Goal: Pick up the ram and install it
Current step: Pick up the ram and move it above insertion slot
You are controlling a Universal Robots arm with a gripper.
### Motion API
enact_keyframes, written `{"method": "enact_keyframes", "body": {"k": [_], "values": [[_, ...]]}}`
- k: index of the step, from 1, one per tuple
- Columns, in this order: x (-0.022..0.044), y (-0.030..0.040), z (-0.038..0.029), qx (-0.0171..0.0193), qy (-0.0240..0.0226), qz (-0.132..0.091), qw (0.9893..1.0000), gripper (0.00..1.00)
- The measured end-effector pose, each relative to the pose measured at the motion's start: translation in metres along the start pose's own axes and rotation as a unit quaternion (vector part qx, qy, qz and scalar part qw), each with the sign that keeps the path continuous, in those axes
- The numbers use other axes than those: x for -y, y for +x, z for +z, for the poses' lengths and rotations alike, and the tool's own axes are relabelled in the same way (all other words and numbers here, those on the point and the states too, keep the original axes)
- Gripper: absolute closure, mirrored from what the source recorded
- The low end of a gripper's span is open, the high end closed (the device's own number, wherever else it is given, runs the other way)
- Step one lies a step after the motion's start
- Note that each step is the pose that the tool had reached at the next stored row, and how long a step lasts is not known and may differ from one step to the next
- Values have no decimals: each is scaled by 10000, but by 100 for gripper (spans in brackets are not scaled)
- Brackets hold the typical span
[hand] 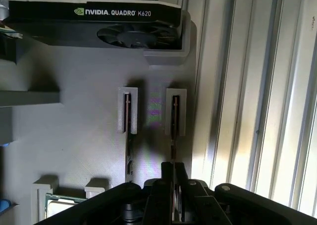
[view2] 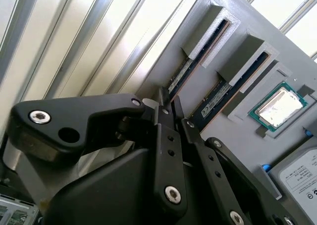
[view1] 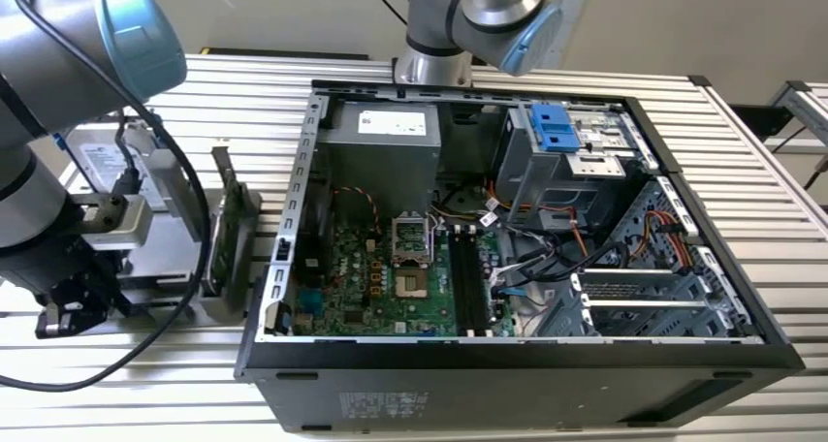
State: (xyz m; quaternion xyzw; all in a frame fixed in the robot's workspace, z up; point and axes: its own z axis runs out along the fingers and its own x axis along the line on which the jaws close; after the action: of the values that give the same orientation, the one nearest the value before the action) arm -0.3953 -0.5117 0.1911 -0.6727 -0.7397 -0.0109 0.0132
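First wrist view caught the gripper with its fingers clenched on the ram. The ram stood on edge in the grey holder, in the slot nearest the slatted counter. A second memory stick sat in the holder's neighbouring slot. In the second wrist view a processor lay in a holder pocket past that stick. A graphics card stood at the holder's far end.

Quick count here: one ram plus another ram, so two sticks, both in a single gray holder. Then one cpu, one graphics card, one hard drive, and just one open pc case, all on one slatted table.
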Motion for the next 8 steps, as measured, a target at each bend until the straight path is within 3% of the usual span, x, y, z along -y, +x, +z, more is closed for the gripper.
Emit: {"method": "enact_keyframes", "body": {"k": [8], "values": [[0, 2, -52, 0, 0, 0, 10000, 100]]}}
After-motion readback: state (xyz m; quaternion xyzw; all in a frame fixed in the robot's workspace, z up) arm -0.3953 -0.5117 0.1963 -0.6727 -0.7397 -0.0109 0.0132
